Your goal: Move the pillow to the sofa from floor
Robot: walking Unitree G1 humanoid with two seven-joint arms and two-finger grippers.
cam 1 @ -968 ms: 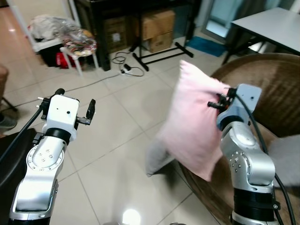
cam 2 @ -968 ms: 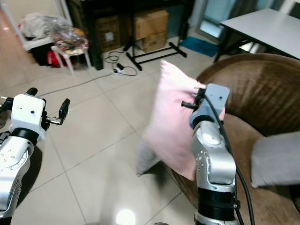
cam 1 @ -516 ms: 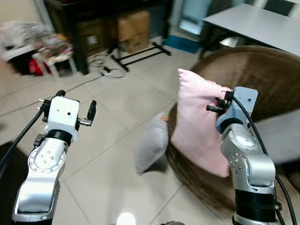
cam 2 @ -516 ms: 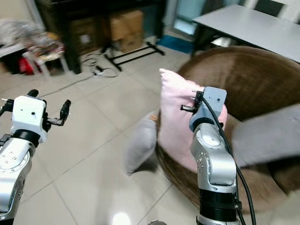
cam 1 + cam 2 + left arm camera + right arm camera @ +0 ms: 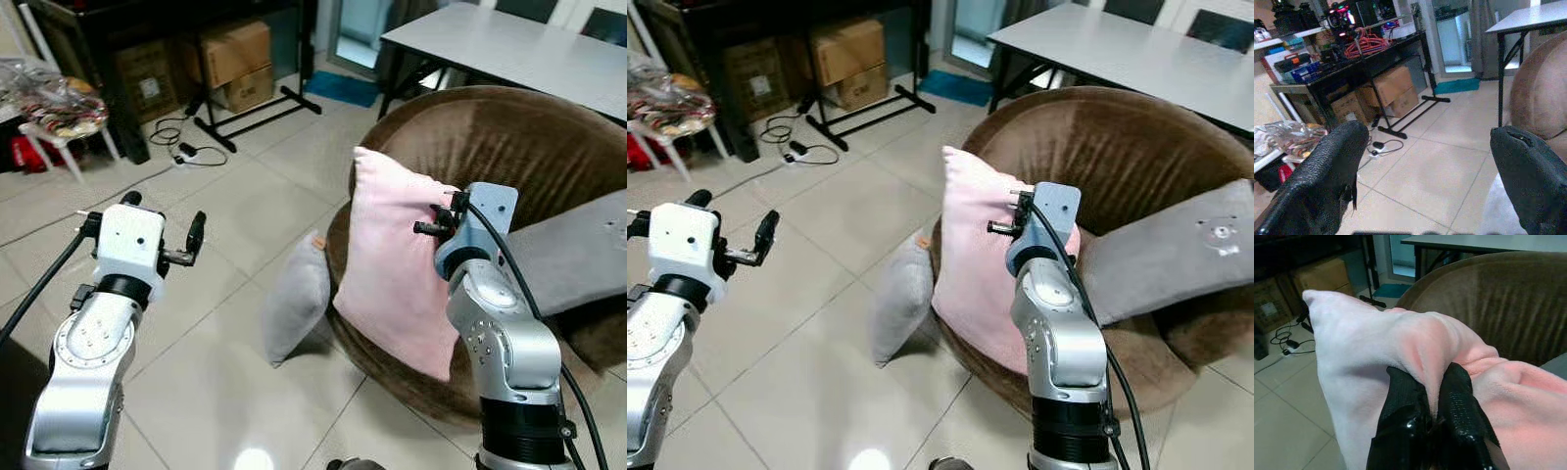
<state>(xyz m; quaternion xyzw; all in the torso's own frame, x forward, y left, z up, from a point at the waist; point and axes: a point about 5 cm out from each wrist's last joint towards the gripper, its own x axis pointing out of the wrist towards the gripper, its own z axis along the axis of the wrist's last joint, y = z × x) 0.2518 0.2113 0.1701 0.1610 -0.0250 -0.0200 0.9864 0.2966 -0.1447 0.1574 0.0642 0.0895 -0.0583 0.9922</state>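
Note:
My right gripper (image 5: 1431,396) is shut on the top edge of a pink pillow (image 5: 392,259), which hangs upright in front of the round brown sofa (image 5: 509,147). The pinched fold of the pink pillow (image 5: 1400,347) bulges between the black fingers (image 5: 1400,401). A grey pillow (image 5: 294,308) leans on the floor against the sofa's front. Another grey pillow (image 5: 573,255) lies on the sofa seat at the right. My left gripper (image 5: 1425,161) is held up over the tiled floor at the left, open and empty, with its fingers (image 5: 1327,166) wide apart.
A white table (image 5: 509,39) stands behind the sofa. A black desk with cardboard boxes (image 5: 230,59) under it lines the back wall, with a black stand's feet and cables (image 5: 181,147) on the floor. A small white stool (image 5: 54,117) with bags is at far left.
The camera has turned right, bringing the sofa to the middle. The pink pillow stays held in my right gripper and now hangs in front of the sofa. The left arm has moved a little.

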